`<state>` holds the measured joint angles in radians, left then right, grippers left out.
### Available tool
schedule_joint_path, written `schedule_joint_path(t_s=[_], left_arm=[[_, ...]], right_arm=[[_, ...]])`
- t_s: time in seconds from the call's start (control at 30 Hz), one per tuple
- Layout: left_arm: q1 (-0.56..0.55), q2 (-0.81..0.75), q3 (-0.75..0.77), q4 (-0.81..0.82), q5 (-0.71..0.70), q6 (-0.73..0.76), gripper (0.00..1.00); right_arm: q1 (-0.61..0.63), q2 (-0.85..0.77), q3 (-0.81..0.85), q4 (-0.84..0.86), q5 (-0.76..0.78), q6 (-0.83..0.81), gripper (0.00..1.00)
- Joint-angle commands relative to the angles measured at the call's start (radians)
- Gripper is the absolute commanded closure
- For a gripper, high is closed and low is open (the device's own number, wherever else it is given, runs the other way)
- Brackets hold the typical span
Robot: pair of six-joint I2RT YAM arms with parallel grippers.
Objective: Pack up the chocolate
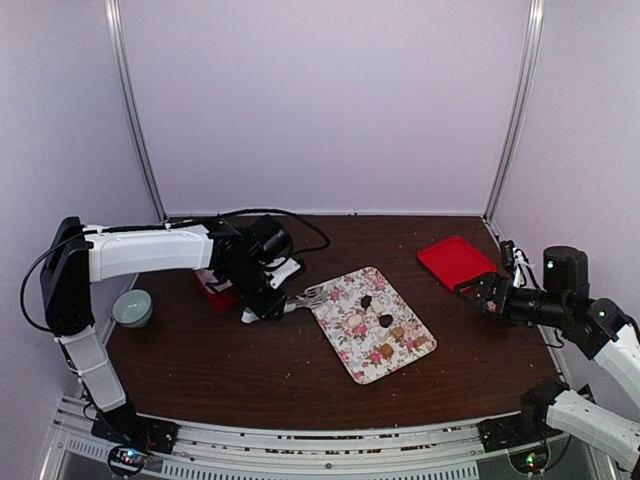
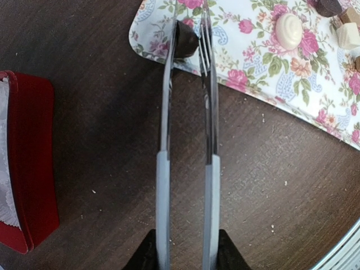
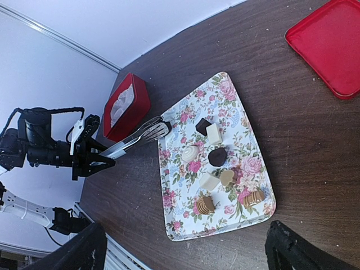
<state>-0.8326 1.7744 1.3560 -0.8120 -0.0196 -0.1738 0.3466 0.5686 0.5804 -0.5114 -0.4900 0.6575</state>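
While the left gripper [image 2: 185, 256] presses its fingers onto steel tongs [image 2: 209, 169] closing around one dark chocolate [image 2: 187, 40] at the floral tray's [image 2: 253, 73] left corner, about eight other pieces [image 3: 213, 133] lie unpacked. No chocolate shows in the red box [image 2: 34, 169]. The right gripper [image 3: 188, 250] waits with fingers spread.

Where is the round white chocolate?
Left wrist view, upper right: the round white chocolate lies on the flowery tray, just right of the tongs.

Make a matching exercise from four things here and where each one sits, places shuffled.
1. dark chocolate lump
2. flat red plastic lid
3. small pale round bowl
4. white round swirled chocolate

A. left edge of the dark wooden table
B. on the flowered tray
C. between the tips of the metal tongs
D. far right corner

Pairs: 1-C, 2-D, 3-A, 4-B
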Motion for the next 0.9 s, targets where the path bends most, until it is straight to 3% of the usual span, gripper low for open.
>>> schedule_joint_path(t_s=[0.0, 0.43, 0.87], left_arm=[[0.01, 0.008, 0.032, 0.007, -0.012, 0.007, 0.7], [0.058, -0.058, 0.07, -0.016, 0.048, -0.012, 0.85], [0.294, -0.239, 0.086, -0.057, 0.247, -0.088, 0.88]], right_arm=[[-0.006, -0.002, 0.006, 0.017, 0.011, 0.0, 0.0], [-0.006, 0.006, 0.02, 0.021, 0.005, -0.005, 0.0], [-0.007, 0.055, 0.074, -0.039, -0.043, -0.094, 0.0]])
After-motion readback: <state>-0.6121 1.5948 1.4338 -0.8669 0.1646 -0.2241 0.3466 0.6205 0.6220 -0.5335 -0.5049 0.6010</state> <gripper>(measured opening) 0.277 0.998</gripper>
